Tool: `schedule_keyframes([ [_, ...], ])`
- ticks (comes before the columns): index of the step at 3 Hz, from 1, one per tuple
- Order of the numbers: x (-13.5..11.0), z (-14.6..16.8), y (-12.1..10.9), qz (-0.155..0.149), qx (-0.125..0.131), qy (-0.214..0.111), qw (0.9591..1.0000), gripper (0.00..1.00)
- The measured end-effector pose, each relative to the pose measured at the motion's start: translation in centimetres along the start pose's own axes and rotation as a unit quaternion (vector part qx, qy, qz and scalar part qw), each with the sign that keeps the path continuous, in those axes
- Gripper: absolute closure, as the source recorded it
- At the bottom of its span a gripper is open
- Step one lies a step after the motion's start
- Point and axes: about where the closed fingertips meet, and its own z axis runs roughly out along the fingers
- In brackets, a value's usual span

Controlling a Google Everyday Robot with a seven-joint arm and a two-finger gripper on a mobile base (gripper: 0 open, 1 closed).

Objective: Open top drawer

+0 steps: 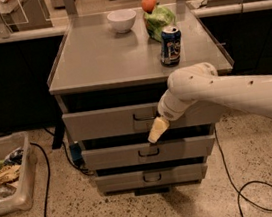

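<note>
The top drawer [103, 123] is the widest of three grey drawers in the metal cabinet. Its front stands a little forward, with a dark gap above it. Its small dark loop handle [142, 116] sits at the centre. My gripper [155, 133] comes in from the right on a white arm [224, 93]. Its yellowish tip hangs just below and right of that handle, in front of the gap between the top drawer and the middle drawer [112, 157]. The bottom drawer [121, 182] sits below.
On the cabinet top [94, 61] stand a white bowl [122, 20], an orange [148, 2], a green bag [160, 20] and a blue can [170, 45]. A plastic bin of litter [4, 174] sits on the floor at left. Cables [45, 184] run beside the cabinet.
</note>
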Motion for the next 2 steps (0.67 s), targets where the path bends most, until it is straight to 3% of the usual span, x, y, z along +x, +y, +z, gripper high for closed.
schedule_keyframes([
  [2, 0.07, -0.82, 0.52, 0.013, -0.056, -0.002, 0.9984, 0.00],
])
